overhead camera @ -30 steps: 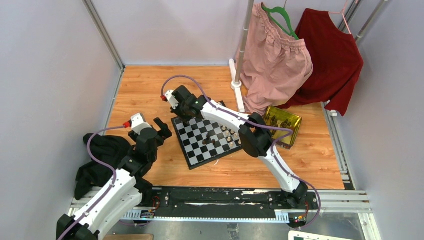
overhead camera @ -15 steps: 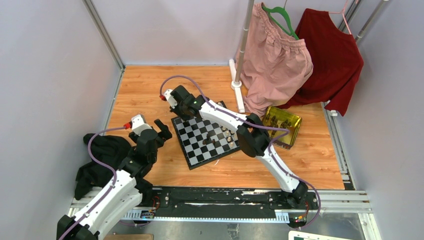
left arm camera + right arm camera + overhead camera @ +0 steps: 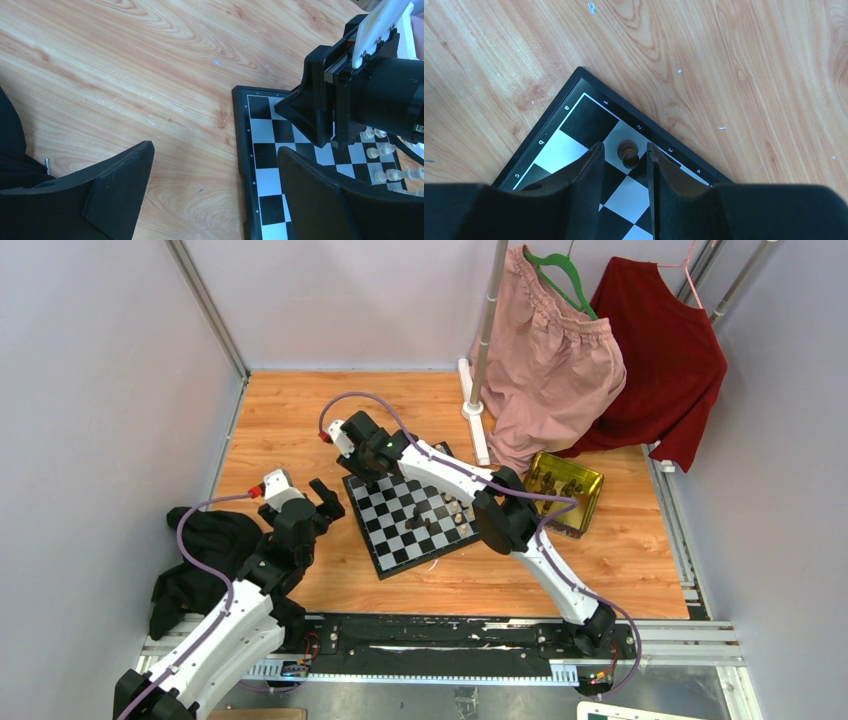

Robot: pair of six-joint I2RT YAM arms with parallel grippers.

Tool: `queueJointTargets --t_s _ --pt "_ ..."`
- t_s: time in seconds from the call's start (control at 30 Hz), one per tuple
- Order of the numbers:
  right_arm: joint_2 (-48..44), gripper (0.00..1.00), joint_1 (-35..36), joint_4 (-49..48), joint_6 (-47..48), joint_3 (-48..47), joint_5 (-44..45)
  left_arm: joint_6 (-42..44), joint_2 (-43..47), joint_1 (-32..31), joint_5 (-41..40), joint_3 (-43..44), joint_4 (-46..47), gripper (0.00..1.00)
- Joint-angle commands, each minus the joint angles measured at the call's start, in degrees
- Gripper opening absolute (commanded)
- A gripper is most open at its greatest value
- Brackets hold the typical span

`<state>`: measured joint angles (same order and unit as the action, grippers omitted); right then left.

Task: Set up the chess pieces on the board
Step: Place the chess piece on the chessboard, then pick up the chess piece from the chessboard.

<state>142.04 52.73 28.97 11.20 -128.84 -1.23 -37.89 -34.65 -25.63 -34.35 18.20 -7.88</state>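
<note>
- One small flat square chessboard [image 3: 395,540], black and white-grey checks with a thin black border.
- One shiny gold rectangular tray [image 3: 599,484].
- One tiny dark brown-black chess piece [image 3: 628,153] shows in the right wrist view. More dark pieces lie in the tray and on the chessboard, too small to count.
- Several tiny cream-white chess pieces [image 3: 384,149] stand along one edge of the chessboard; the exact number is unclear.
- Two hanging garments: one pink garment [image 3: 550,360] and one dark red garment [image 3: 665,350].
- One green clothes hanger [image 3: 566,276].
- One heap of black cloth [image 3: 205,550].
- Two white-and-black robot arms: the left arm [image 3: 235,625] and the right arm [image 3: 548,552].
</note>
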Motion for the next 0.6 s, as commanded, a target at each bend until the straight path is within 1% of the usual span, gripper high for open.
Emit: queueJointTargets --t_s 0.0,0.17,0.37,0.43,0.57 --pt "-2.25 0.41 0.62 1.40 0.99 0.73 -0.22 0.26 0.32 -0.34 0.22 1.03 -0.51 1.00" --pt "-7.09 0.41 0.62 0.33 1.02 5.04 -0.61 0.14 1.03 -0.39 -0.38 2.08 -2.32 1.00" --pt "-19.23 0.42 0.62 -5.45 0.34 18.59 1.18 1.16 1.61 -0.39 -3.04 3.34 -4.83 1.00" --pt "-23.41 0.42 0.47 -6.68 -0.21 23.45 3.79 1.27 1.61 -0.39 -3.46 3.68 -5.47 1.00" --pt "-32.20 0.42 0.19 -9.22 -2.42 35.25 5.61 1.30 1.53 -0.39 -3.52 3.62 -6.16 1.00"
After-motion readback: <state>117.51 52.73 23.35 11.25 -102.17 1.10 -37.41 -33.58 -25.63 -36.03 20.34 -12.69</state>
